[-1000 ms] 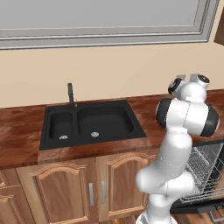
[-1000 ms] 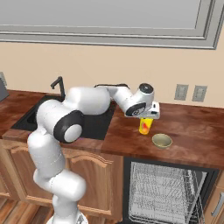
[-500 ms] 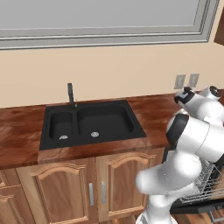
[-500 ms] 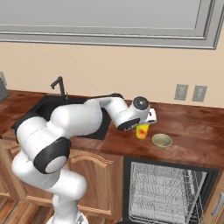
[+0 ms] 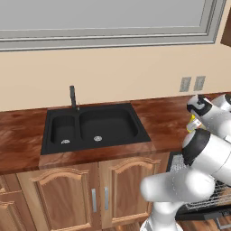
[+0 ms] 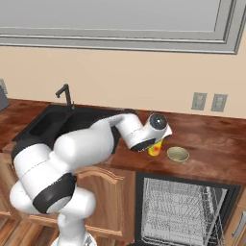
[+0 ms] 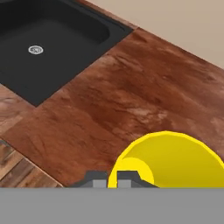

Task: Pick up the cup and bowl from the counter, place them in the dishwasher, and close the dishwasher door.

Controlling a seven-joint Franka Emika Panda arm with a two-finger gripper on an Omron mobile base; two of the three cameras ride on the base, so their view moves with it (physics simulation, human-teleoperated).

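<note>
Held above the counter just right of the sink, cup observed in the gripper, bowl seated just right of the cup, dishwasher open below with rack exposed, jaws closed on the cup's rim.

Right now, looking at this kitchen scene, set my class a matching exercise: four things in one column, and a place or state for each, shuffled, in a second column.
Things:
1. cup
2. bowl
3. sink
4. dishwasher

Places or states:
A. set into the counter, with a faucet behind it
B. below the counter, wire rack showing
C. on the counter, right of the yellow thing in the right base view
D. bright yellow, under the robot's hand

Pairs: 1-D, 2-C, 3-A, 4-B
</note>
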